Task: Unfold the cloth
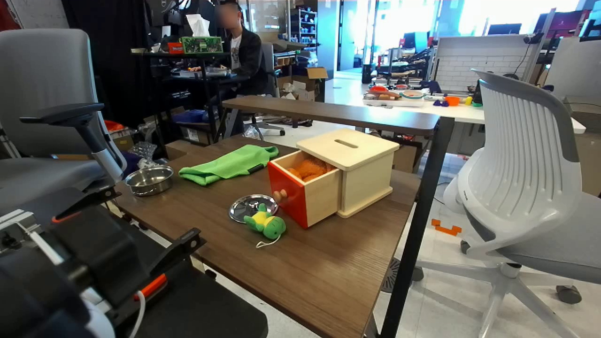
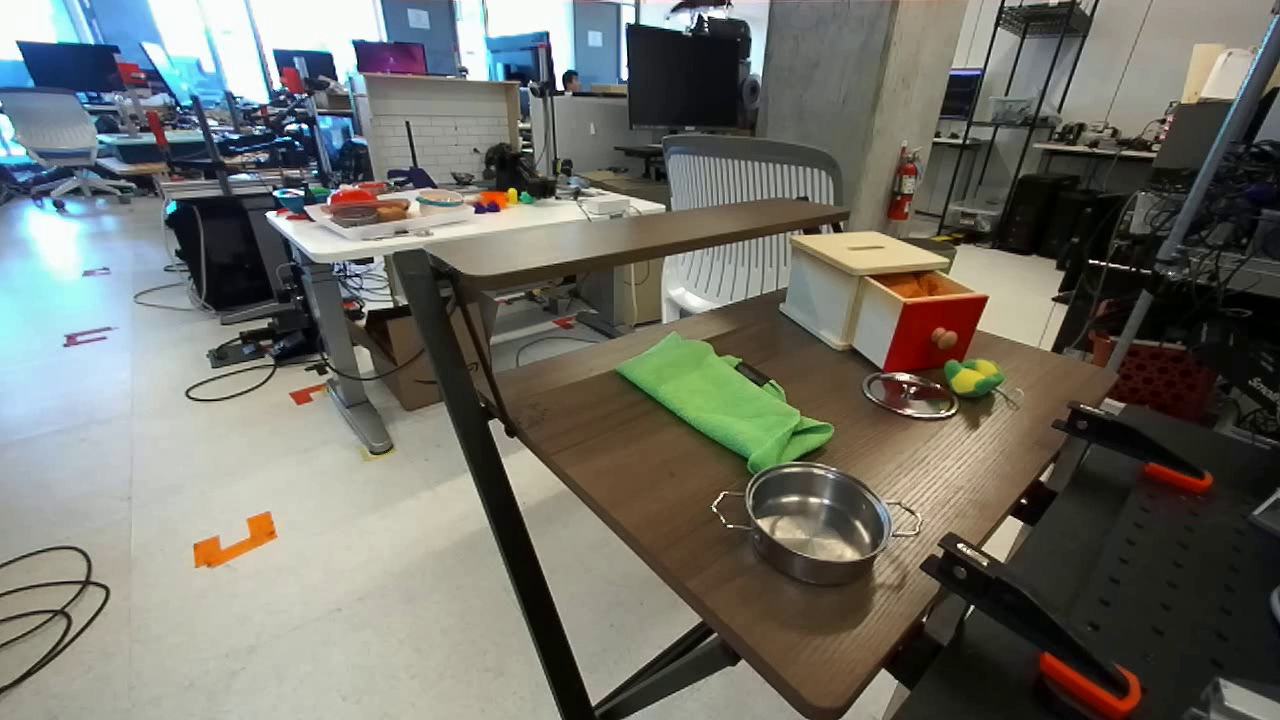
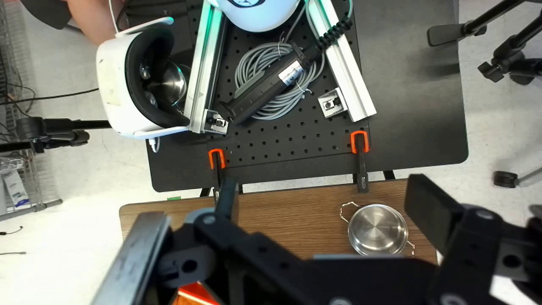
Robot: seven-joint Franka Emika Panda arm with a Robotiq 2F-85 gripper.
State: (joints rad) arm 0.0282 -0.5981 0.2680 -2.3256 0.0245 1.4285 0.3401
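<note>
One desk (image 1: 324, 267), brown, with a raised shelf (image 1: 328, 111) over its back edge.

One box (image 1: 368, 173), pale wood, near a back corner, its red drawer (image 1: 292, 195) partly out.

One cloth (image 2: 715, 390), green, folded into a strip, lying towards the end edge farther from the box. Long axis: from just beside the pot (image 2: 815, 535) towards the back edge, roughly parallel to that end edge. Loose layers show at the pot end in both exterior views.

One gripper (image 3: 325, 201), fingers well apart, holding nothing; made out in the wrist view only. The cloth cannot be found there. Judged from the pot's position, it lies below the gripper, towards the back edge and over to the pot's side. Its loose end is probably the nearer and the likelier first grasp.

Pot: steel, two-handled, near the front corner of that same end; a low approach might knock it.

One lid (image 2: 905, 398) and one toy (image 1: 266, 223), before the drawer towards the front edge, well apart from the cloth.
</note>
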